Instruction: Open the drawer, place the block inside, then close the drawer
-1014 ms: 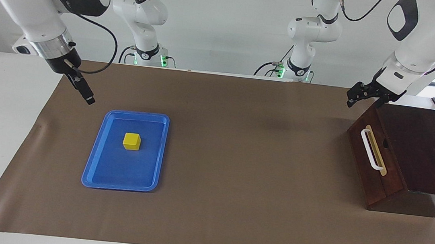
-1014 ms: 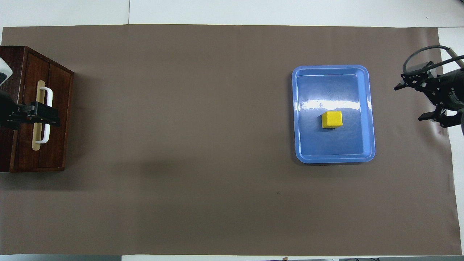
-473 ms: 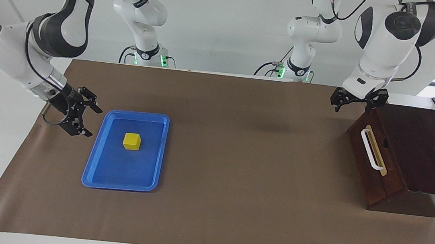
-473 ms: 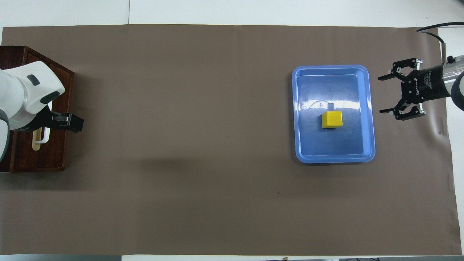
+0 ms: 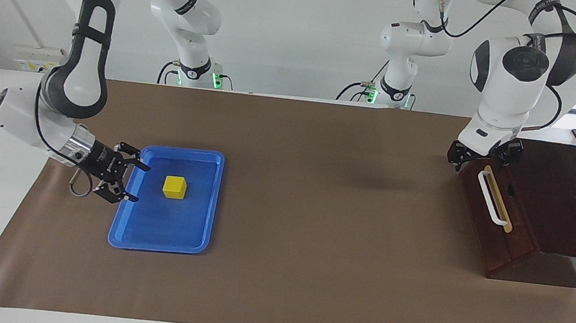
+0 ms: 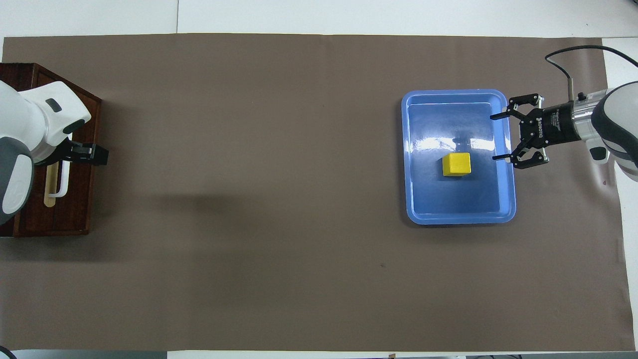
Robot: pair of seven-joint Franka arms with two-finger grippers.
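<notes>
The left hand [image 5: 481, 156] hangs over the middle of the drawer's front. Its fingers look spread apart, above the middle of the white handle [image 5: 493, 202]. I cannot tell if it touches the handle. The drawer is shut, at the left arm's end of the table [image 5: 314, 212].

That handle is the place to grab. It is a stiff bar with a gap under it, so a finger can hook in. The wooden drawer is probably a bit heavy and may stick, so a straight pull looks best.

At the right arm's end of the table, the right hand [image 5: 140, 184] is wide open. It lies low and sideways over the edge of the blue tray [image 5: 156, 248] and points at the block [image 5: 174, 187].

The block sits flat near the middle of the tray, and nothing touches it. It looks small, hard and light. Its flat sides are good to pinch. The tray is shiny, so the block may slide if bumped.
</notes>
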